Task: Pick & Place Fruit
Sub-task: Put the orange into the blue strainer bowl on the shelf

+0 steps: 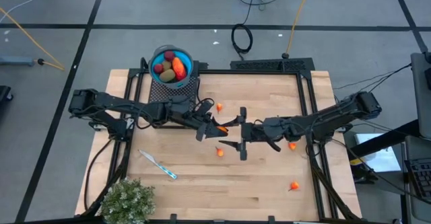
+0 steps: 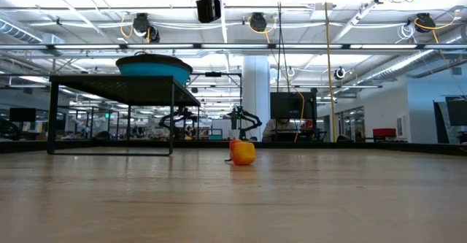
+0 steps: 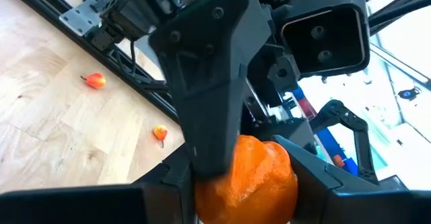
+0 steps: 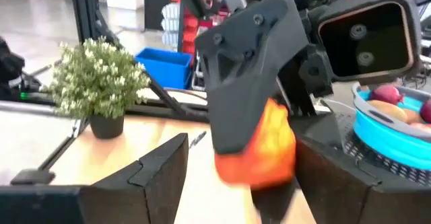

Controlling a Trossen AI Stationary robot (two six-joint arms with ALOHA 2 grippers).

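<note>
- At the front edge of the wooden table (image 1: 269,197) stands a small potted plant (image 1: 126,200), with a blue-and-white stick (image 1: 158,165) lying just beyond it.
- Loose orange fruit pieces dot the boards: one toward the front right (image 1: 294,185), one near the middle (image 1: 220,153), one under the right arm (image 1: 292,145), one farther back (image 1: 219,107).
- At mid-table the two arms meet, raised off the wood. The left gripper (image 1: 217,128) is clamped on an orange fruit (image 3: 249,177); the right gripper (image 1: 242,131) faces it, fingers spread wide around the piece.
- At the far edge, a blue bowl (image 1: 153,62) on a black rack (image 1: 180,89) holds several fruits (image 1: 174,68).
</note>
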